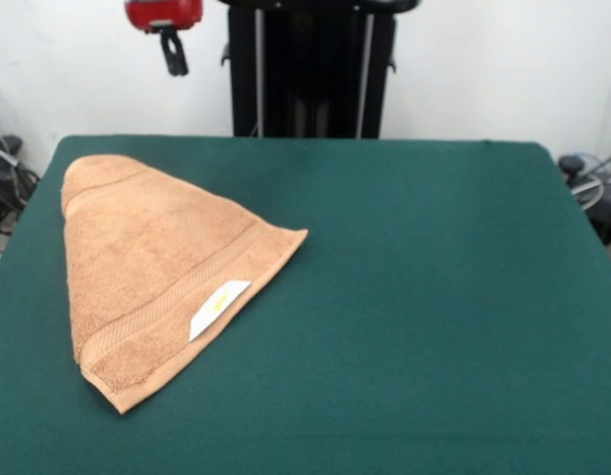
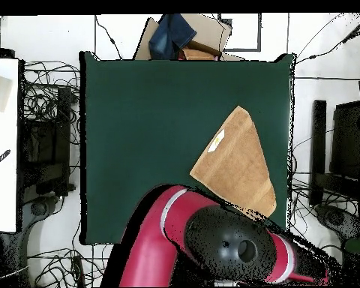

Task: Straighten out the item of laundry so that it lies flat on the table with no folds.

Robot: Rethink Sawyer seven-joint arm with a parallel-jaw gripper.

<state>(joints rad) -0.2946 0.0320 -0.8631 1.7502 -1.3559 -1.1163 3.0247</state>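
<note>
The item of laundry (image 1: 156, 252), a light orange-tan towel, lies folded over into a rough triangle on the left part of the dark green table (image 1: 434, 297). A white label (image 1: 219, 308) with a yellow mark shows near its front edge, beside a woven band. From overhead the towel (image 2: 239, 165) sits on the right side of the table (image 2: 138, 112), its label (image 2: 216, 140) at its left edge. My gripper (image 1: 173, 51) hangs high behind the table's far left corner, well clear of the towel and holding nothing. The red arm (image 2: 213, 240) covers the table's near edge in the overhead view.
Cables (image 1: 3, 178) and gear lie off the table's left and right sides. Overhead, a cardboard box with blue cloth (image 2: 181, 36) stands beyond the far edge. A white surface (image 2: 3, 142) is off to the left, and cable tangles (image 2: 44, 112) run along both sides.
</note>
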